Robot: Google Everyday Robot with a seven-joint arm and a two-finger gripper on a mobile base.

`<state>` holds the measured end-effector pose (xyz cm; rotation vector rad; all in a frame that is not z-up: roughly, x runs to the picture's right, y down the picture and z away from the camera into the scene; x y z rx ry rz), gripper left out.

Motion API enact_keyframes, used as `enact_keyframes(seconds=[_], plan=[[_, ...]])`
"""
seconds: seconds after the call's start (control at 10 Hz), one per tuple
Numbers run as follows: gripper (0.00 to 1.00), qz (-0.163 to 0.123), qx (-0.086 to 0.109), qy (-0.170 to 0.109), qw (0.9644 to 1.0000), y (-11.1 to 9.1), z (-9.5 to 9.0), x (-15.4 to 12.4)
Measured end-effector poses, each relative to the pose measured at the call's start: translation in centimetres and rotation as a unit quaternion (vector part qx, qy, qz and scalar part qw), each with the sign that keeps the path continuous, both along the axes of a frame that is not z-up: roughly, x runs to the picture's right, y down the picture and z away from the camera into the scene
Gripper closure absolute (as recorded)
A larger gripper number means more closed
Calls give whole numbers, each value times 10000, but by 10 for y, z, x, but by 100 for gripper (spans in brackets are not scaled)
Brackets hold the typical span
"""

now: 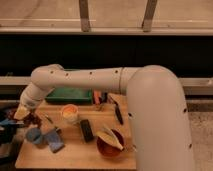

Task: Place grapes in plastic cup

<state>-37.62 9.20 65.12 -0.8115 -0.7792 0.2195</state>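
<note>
My gripper (25, 113) is at the left end of the wooden table, at the tip of the white arm that reaches in from the right. It is shut on the grapes (33, 120), a small dark reddish bunch hanging just below it. The light-blue plastic cup (34, 135) stands upright directly under the grapes, near the table's front left corner. The grapes are just above its rim. I cannot tell whether they touch it.
An orange-cream cup (70, 113) stands mid-table. A blue cloth-like item (55, 140) lies beside the blue cup. There is also a black block (87, 130), a reddish bowl (102, 148) holding a pale item, a green tray (70, 94) at the back and a dark utensil (118, 114).
</note>
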Motion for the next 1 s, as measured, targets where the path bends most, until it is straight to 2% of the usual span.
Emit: enact_keyframes(seconds=[0.4, 0.7, 1.0], plan=[[100, -102, -2, -328, 9994, 22, -25, -30], [100, -125, -170, -421, 9989, 37, -25, -37], [100, -21, -266, -316, 9991, 43, -19, -28]])
